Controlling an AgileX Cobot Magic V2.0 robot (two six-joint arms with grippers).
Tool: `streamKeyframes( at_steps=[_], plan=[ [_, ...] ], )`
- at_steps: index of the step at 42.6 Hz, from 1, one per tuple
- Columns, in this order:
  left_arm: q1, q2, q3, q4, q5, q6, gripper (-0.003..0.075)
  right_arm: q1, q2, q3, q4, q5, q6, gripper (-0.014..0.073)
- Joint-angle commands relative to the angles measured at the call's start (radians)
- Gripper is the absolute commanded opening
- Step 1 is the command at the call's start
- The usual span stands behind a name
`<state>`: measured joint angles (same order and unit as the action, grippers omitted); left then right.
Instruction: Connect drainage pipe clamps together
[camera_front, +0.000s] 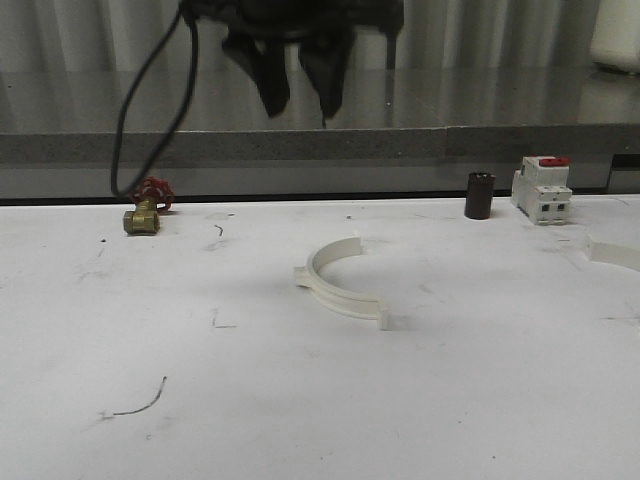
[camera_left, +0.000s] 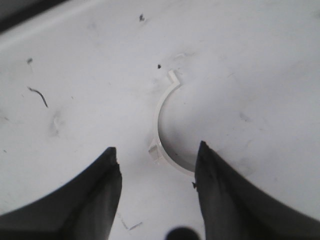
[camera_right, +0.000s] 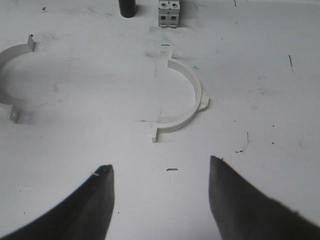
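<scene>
White worktable (camera_front: 300, 400), scuffed, with a grey ledge behind it; one clamp half (camera_front: 340, 280) lies flat mid-table, its open side facing far-right, the second clamp half (camera_front: 615, 255) sits well apart at the right edge. Left gripper (camera_front: 300, 75) hangs high above the far-centre, fingers spread, nothing held; right gripper (camera_right: 160, 200) seen from its wrist cam is likewise parted and empty over the second half. Along the far edge: brass fitting (camera_front: 142, 220) left, dark cylinder (camera_front: 480, 195) and red-topped switch (camera_front: 541, 188) right.

Left gripper (camera_front: 298, 85) high at twelve o'clock, fingers spread, empty; right gripper (camera_right: 160, 200) likewise agape.
</scene>
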<state>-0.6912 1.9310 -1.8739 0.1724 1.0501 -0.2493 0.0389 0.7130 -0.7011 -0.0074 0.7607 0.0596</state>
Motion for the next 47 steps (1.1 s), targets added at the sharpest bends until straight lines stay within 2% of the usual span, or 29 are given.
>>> streamKeyframes(
  at_steps=[1, 12, 23, 35, 47],
  plan=[
    [-0.005, -0.159, 0.012, -0.024, -0.030, 0.145, 0.0336, -0.005, 0.004, -0.029, -0.014, -0.056, -0.003, 0.0448],
    [0.077, -0.470, 0.299, -0.238, -0.208, 0.361, 0.0336, -0.005, 0.004, -0.029, -0.014, -0.056, -0.003, 0.0449],
    [0.159, -0.779, 0.679, -0.251, -0.372, 0.367, 0.0336, -0.005, 0.004, -0.029, -0.014, -0.056, -0.003, 0.0449],
    [0.160, -1.084, 1.007, -0.258, -0.409, 0.367, 0.0336, -0.005, 0.004, -0.029, -0.014, -0.056, -0.003, 0.0449],
    [0.160, -1.326, 1.179, -0.262, -0.362, 0.367, 0.0336, -0.005, 0.004, -0.029, -0.014, -0.059, -0.003, 0.0449]
  ],
)
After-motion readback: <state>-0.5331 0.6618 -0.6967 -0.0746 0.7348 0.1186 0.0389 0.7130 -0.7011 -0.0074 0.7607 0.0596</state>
